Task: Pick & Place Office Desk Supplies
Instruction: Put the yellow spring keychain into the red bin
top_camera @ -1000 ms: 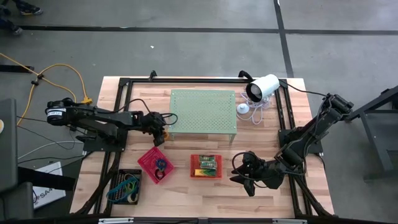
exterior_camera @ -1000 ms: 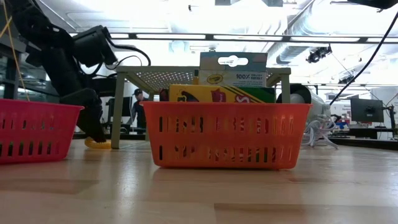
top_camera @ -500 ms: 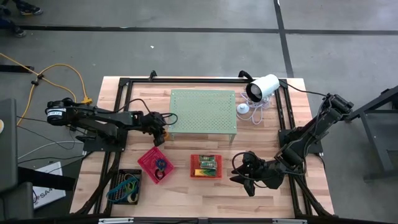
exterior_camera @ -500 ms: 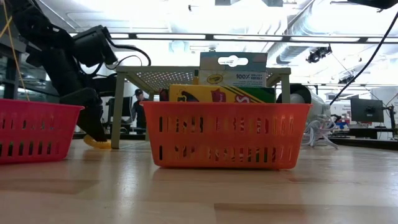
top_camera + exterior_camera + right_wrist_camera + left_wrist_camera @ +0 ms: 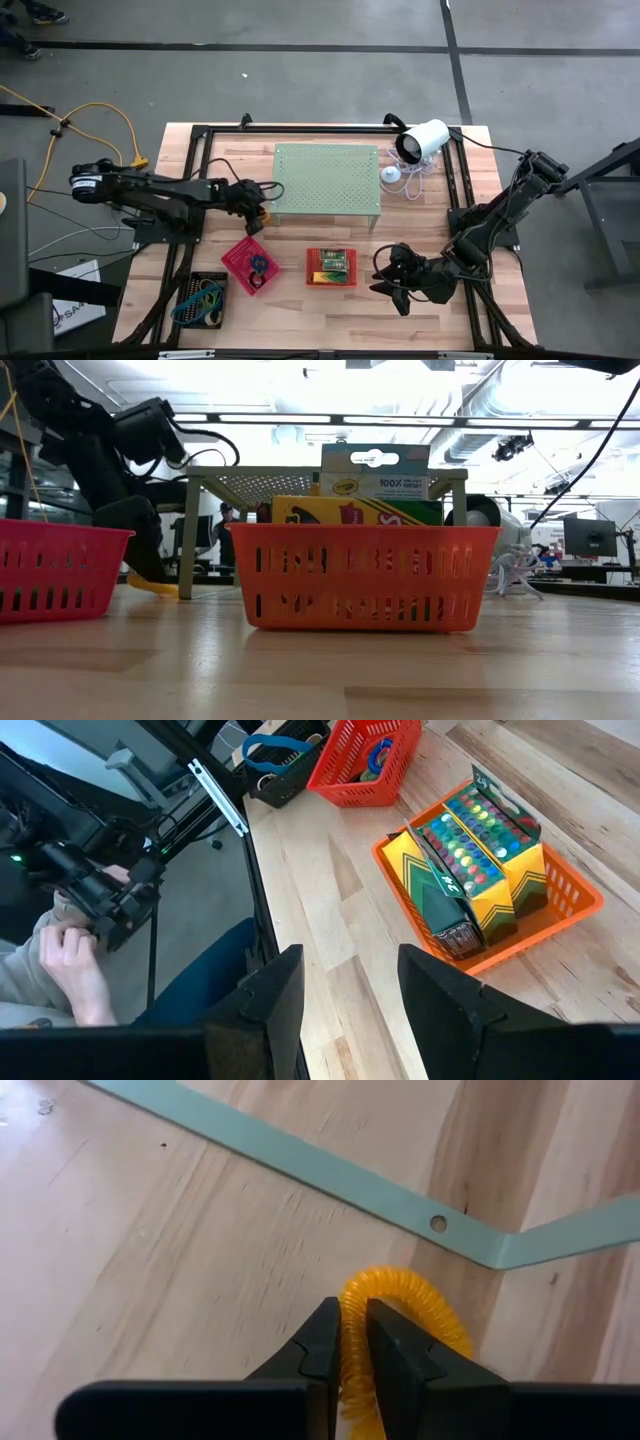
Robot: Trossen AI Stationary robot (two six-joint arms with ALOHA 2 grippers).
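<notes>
A yellow coiled ring (image 5: 405,1293) lies on the wood by the left front leg of the pale green perforated stand (image 5: 327,178). My left gripper (image 5: 352,1342) is shut on it; in the low view the ring (image 5: 150,586) shows under the dark fingers. My right gripper (image 5: 350,995) hangs open over the table's right front (image 5: 386,280), touching nothing. An orange tray (image 5: 331,267) holds crayon and marker packs. A pink-red tray (image 5: 250,265) holds rings. A black tray (image 5: 203,297) holds rubber-band loops. My left gripper pinches the ring's coiled wall (image 5: 352,1305) between its two fingers, one finger inside the loop and one outside. The fingers slant down from the table's left side. The ring's far arc (image 5: 440,1305) sits low by the wood, slightly tilted.
The stand's flat foot strip (image 5: 300,1160) runs just beyond the ring. A white cylinder with a dark open end lies at the back right. A black frame borders the table. In the right wrist view a person's hand (image 5: 70,970) shows beyond the table edge.
My left gripper's fingers have closed on the yellow ring without the arm shifting. In the low view the ring has tipped a little, its one side now slightly raised. My right gripper has kept still.
</notes>
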